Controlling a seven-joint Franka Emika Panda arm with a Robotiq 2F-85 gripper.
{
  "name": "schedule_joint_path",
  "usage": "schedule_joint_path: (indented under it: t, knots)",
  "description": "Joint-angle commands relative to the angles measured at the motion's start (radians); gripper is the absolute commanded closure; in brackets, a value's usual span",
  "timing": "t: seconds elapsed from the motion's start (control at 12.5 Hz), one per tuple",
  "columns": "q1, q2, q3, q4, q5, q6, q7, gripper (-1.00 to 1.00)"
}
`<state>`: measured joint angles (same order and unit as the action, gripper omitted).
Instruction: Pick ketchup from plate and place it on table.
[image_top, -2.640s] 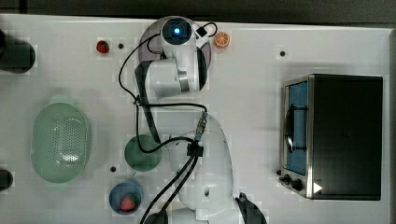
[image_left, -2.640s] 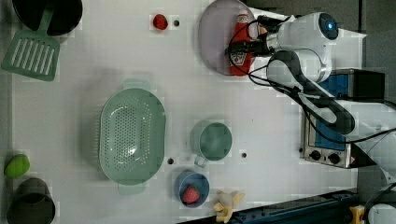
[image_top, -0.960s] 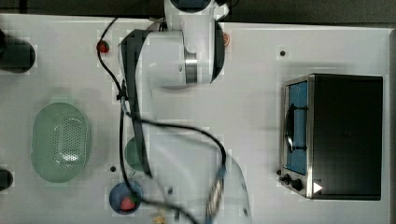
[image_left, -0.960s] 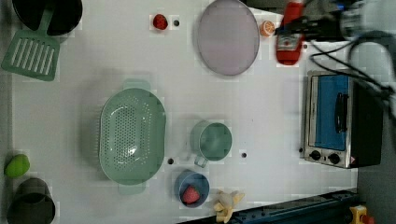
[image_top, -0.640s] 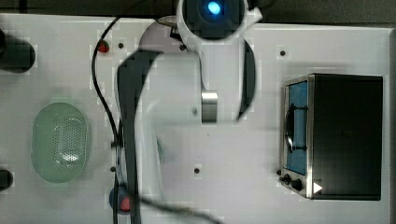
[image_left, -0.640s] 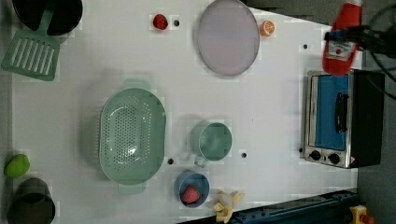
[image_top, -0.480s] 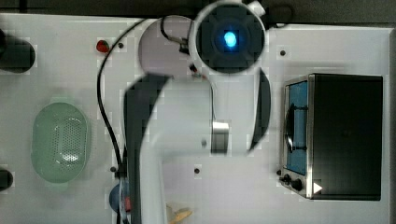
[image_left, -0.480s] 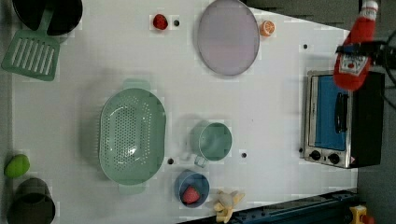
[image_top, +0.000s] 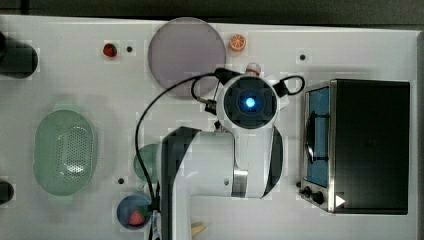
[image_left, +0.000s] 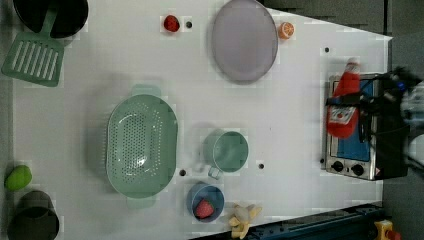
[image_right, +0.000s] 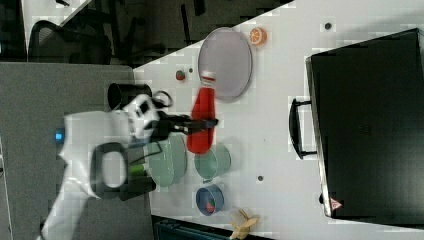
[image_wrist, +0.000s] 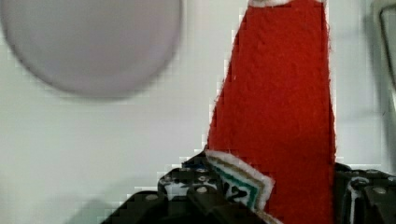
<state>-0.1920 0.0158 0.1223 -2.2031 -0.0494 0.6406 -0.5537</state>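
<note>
top view: the arm's wrist covers most of the ketchup (image_top: 253, 67); just its white cap pokes out past the wrist, beside the plate (image_top: 187, 54) on the top view's right, over the white bench (image_top: 90, 90). the plate is bare.

left view: the ketchup (image_left: 343, 105) hangs in the air, well off the plate (image_left: 244, 41) toward the left view's right, its image falling across the toaster oven (image_left: 360, 135). a dark finger crosses the bottle about mid-body, just above the label patch.

right view: the gripper (image_right: 199, 125) is closed on the ketchup (image_right: 201, 120), the fingers (image_right: 206, 123) clamped across its middle, cap pointing toward the plate (image_right: 226, 64). the bottle looks clear of the bench.

wrist view: the ketchup (image_wrist: 280, 116) runs out from between the fingers (image_wrist: 196, 186), its labelled lower part seated there and the tapered neck pointing away; the plate (image_wrist: 88, 46) lies off to one side, apart from it.

judgement: the bottle looks light, and its fuzzy outline suggests a soft toy rather than hard plastic, so it should give under squeeze and is unlikely to break. the wide mid-body is the sensible hold; the narrow neck would likely slip.
</note>
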Motion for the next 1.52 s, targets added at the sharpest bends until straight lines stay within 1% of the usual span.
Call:
schedule_joint_path:
  t: [0.08, 0.32, 0.56, 0.64, 0.8, 0.88, 0.96, 1.12, 1.28, 1.44, 1.52]
  knots:
    - [0.001, 0.008, -0.008, -0.090, 0.010, 0.104, -0.027, -0.18]
    - [0.002, 0.066, -0.008, -0.167, 0.010, 0.199, -0.026, -0.18]
    - [0.002, 0.167, -0.007, -0.174, 0.010, 0.255, -0.026, -0.18]
    - [0.002, 0.196, -0.005, -0.174, 0.010, 0.278, -0.026, -0.23]
    - [0.002, 0.233, -0.003, -0.174, 0.010, 0.329, -0.026, -0.65]
    - [0.002, 0.229, 0.002, -0.173, 0.010, 0.338, -0.026, -0.86]
    - [0.002, 0.216, 0.003, -0.169, 0.010, 0.335, -0.026, -1.00]
    - [0.003, 0.166, 0.003, -0.166, 0.010, 0.321, -0.021, -1.00]
    - [0.003, 0.085, 0.005, -0.147, 0.010, 0.303, 0.025, -1.00]
    - [0.003, -0.010, 0.004, -0.108, 0.010, 0.244, 0.136, -1.00]
    - [0.003, -0.053, 0.003, -0.079, 0.010, 0.177, 0.220, -1.00]
